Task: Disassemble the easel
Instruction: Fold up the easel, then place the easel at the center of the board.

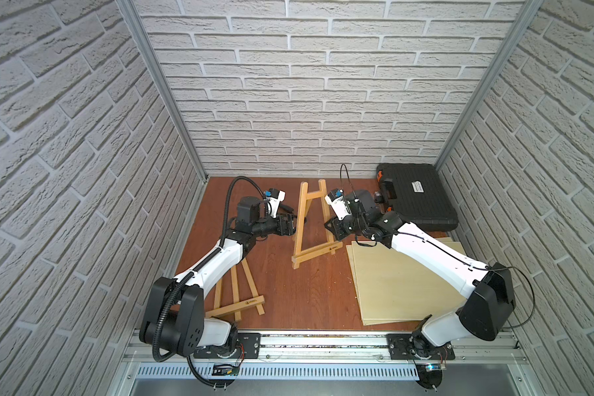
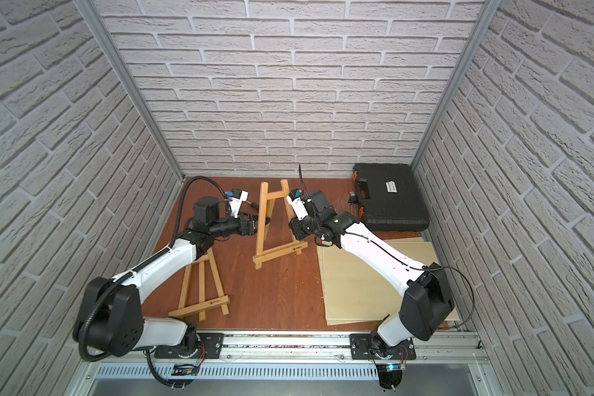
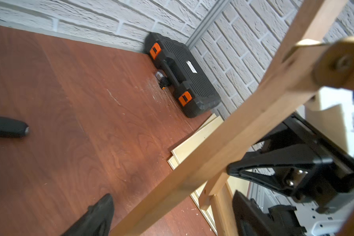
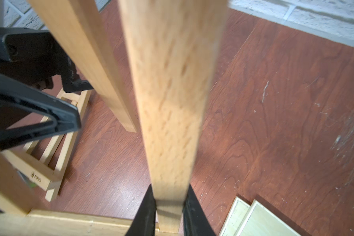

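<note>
Right gripper (image 4: pixel 169 206) clamped on the easel (image 1: pixel 300 223), left gripper (image 1: pixel 287 224) gaping beside it.
The easel stands in the middle of the table (image 1: pixel 306 295), its right leg pinched about midway up by the right gripper. The left gripper sits just left of the easel's left leg, jaws wide, holding nothing; whether a finger brushes the wood is unclear. A second easel (image 1: pixel 240 306) lies flat front-left of the easel, plywood boards (image 1: pixel 391 284) edge up to its right foot, and a tool case (image 1: pixel 415 195) hugs the wall behind-right. Straight in front, the table is bare.

This is a robot lab cell. Brick-print wall panels (image 1: pixel 323 85) in aluminium posts (image 1: pixel 163 89) box a worktop (image 1: pixel 306 291), with arms (image 1: pixel 216 264) bolted to a rail (image 1: pixel 323 339).
</note>
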